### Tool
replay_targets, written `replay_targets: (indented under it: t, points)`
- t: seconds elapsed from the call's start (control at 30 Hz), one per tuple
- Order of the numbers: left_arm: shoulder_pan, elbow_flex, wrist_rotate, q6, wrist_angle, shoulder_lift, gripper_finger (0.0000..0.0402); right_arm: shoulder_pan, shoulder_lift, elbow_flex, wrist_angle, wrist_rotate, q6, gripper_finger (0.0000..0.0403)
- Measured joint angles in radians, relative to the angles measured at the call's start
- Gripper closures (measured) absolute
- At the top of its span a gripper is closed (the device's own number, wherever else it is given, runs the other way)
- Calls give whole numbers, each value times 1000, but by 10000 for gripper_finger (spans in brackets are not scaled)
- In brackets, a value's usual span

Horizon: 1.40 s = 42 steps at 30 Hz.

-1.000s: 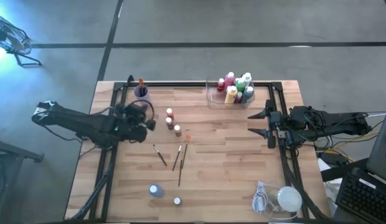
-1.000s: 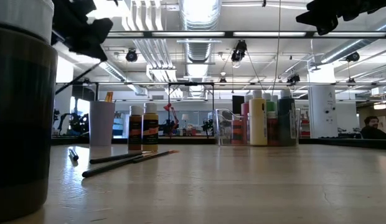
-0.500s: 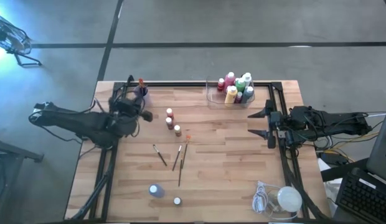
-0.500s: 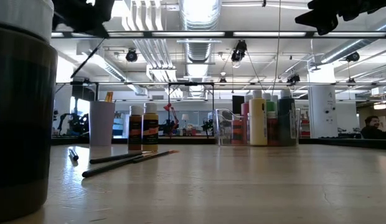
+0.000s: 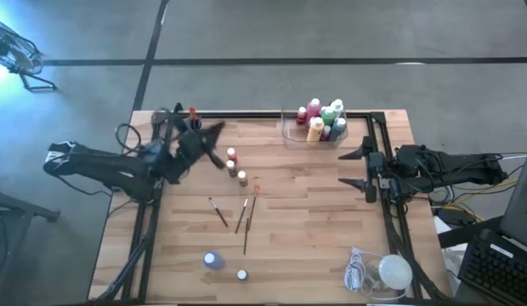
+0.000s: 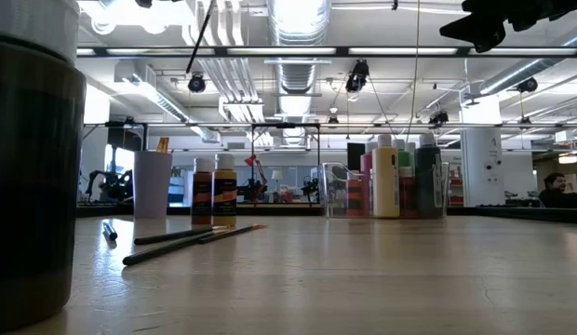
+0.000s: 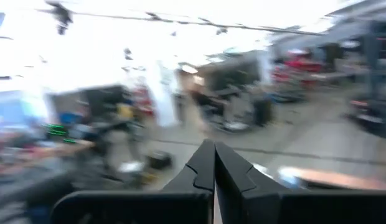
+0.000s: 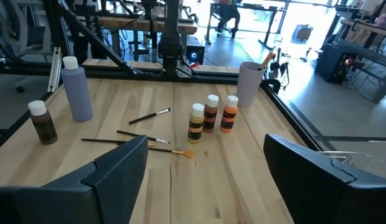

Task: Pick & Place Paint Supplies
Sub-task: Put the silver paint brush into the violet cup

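Observation:
Three small bottles [image 5: 235, 167] stand in a row on the wooden table, also seen in the right wrist view [image 8: 210, 117]. Three thin paintbrushes [image 5: 240, 216] lie flat nearer the front edge. A purple bottle [image 5: 212, 261] and a small brown bottle [image 5: 241, 274] stand near the front. My left gripper [image 5: 219, 128] is shut on a thin paintbrush, raised over the far left beside the purple cup [image 5: 192, 125]. My right gripper [image 5: 353, 168] hangs open at the table's right side, with nothing between its fingers [image 8: 121, 163].
A clear tray [image 5: 291, 129] at the far right holds several bottles [image 5: 323, 121]. A white round lump with a coiled cord [image 5: 389, 272] lies at the front right corner. A black frame rail [image 5: 272, 116] runs around the table. Bare wood lies between the brushes and my right gripper.
My left gripper has risen and tipped from pointing down to about level, swinging toward the far edge and the row of bottles, still shut; it has left the low view. My right gripper has stayed in place and opened a little wider.

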State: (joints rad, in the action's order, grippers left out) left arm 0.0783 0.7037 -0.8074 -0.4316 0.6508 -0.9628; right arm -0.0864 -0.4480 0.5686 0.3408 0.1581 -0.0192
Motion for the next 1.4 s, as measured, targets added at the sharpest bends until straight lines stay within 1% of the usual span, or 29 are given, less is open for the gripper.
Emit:
replay_targets:
  t: [0.03, 0.1, 0.27, 0.33, 0.47, 0.63, 0.8, 0.97, 1.17, 1.23, 1.4]
  points:
    - [-19, -3, -22, -42, 39, 7, 401, 0, 0, 0, 0, 0, 0, 80]
    - [-64, -6, -52, -100, 68, 27, 401, 0, 0, 0, 0, 0, 0, 74]
    - [-192, -31, -51, -111, 70, 86, 401, 0, 0, 0, 0, 0, 0, 57]
    - [-242, -61, -28, -90, 71, 109, 401, 0, 0, 0, 0, 0, 0, 51]
    - [-339, -139, 73, -34, 84, 143, 401, 0, 0, 0, 0, 0, 0, 42]
    - [-438, -260, 134, 18, 197, 155, 401, 0, 0, 0, 0, 0, 0, 46]
    - [-488, -374, 156, 30, 333, 156, 401, 0, -1, 0, 0, 0, 0, 60]
    - [-508, -446, 166, 40, 382, 156, 401, 0, -1, 0, 0, 0, 0, 75]
    - [-547, -500, 167, 75, 430, 147, 401, 0, -1, 0, 0, 0, 0, 93]
    - [-569, -516, 187, 94, 456, 137, 401, 0, -1, 0, 0, 0, 0, 99]
    - [-623, -529, 240, 147, 458, 107, 401, 0, 0, 0, 0, 0, 0, 113]
